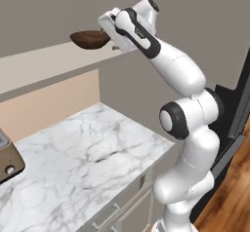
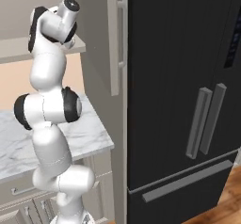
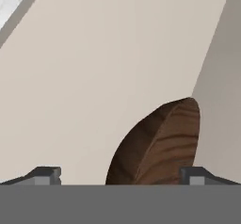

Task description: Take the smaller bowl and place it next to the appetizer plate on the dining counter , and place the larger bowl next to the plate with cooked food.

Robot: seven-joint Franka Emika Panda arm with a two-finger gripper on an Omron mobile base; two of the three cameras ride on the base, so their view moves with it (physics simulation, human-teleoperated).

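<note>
The arm reaches up and to the left, toward a beige shelf (image 1: 44, 63) mounted on the wall above a marble worktop (image 1: 83, 153). The brown bowl (image 1: 90, 39) sits upright on the shelf, near its right end. The gripper (image 3: 120, 176) is level with the bowl and just beside it. In the hand view, both fingertips (image 3: 44, 175) stand wide apart, fully open, with the near part of the bowl between them; neither fingertip visibly touches it, and nothing is held. A toaster (image 1: 9, 158) stands at the left edge of the worktop. A black refrigerator (image 2: 183, 100) stands to the right of the worktop.
</note>
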